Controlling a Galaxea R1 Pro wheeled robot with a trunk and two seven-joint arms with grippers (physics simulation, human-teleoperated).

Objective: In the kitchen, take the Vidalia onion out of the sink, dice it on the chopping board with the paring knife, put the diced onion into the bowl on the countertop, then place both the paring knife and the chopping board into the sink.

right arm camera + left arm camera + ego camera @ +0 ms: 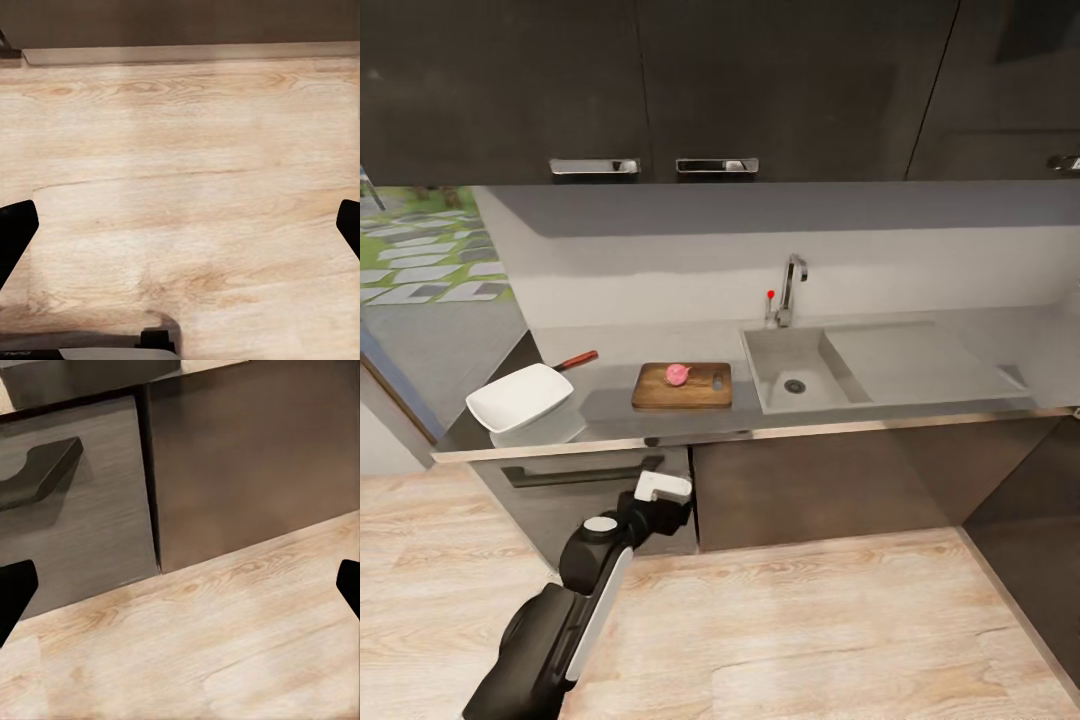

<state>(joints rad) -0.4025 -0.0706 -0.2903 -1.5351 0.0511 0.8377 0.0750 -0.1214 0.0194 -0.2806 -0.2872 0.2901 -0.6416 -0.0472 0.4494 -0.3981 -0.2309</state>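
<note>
The Vidalia onion (677,374), small, round and pinkish, sits on the dark brown chopping board (683,386) on the grey countertop (610,410). Left of the board stands the white squarish bowl (520,398), and the paring knife (576,361) with its reddish handle lies just behind it. Right of the board is the grey sink (800,368), holding nothing but its dark drain. My left gripper (660,490) hangs low in front of the cabinet fronts, well below the countertop. In the left wrist view the left gripper (180,592) is open and holds nothing. My right gripper (180,232) is open over the wooden floor.
A chrome tap (791,287) with a red knob stands behind the basin, with a flat drainboard (915,360) to the right. Dark wall cabinets (650,90) hang above. A drawer handle (37,472) is on the cabinet front. Light wooden floor (810,630) spreads before the counter.
</note>
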